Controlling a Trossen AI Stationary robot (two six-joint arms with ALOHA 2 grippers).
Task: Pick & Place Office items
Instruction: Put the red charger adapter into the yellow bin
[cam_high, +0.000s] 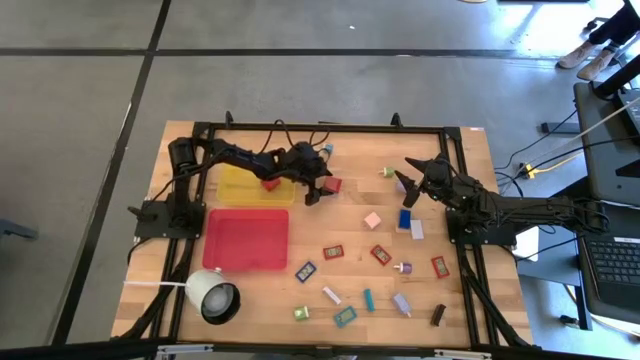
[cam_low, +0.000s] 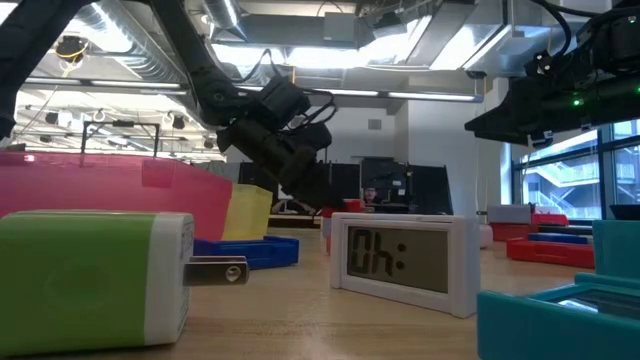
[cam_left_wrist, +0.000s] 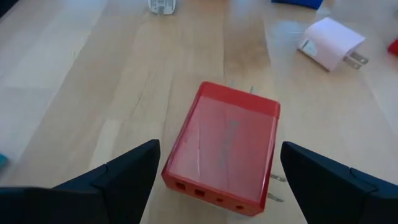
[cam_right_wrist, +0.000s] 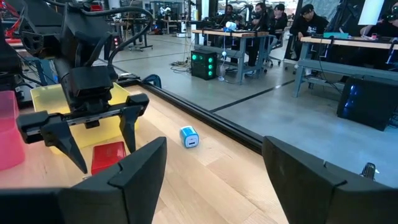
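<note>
A red plug block (cam_left_wrist: 224, 149) lies flat on the wooden table, just right of the yellow tray (cam_high: 245, 190). My left gripper (cam_left_wrist: 219, 148) slants down over it, open, one finger on each side and neither touching; the high view shows the gripper (cam_high: 318, 188) beside the block (cam_high: 332, 185). Another small red piece (cam_high: 270, 183) lies in the yellow tray. More office items are scattered over the table's right half, such as a pink block (cam_high: 372, 220) and a blue block (cam_high: 404, 218). My right gripper (cam_high: 408, 183) hovers open at the far right, holding nothing.
A red tray (cam_high: 247, 238) sits just nearer than the yellow one, and a white round cup (cam_high: 213, 297) with a cord stands at the near left. A blue-and-white piece (cam_right_wrist: 189, 137) lies by the far frame rail. A pale pink plug (cam_left_wrist: 329, 43) lies nearer than the red block, to its right.
</note>
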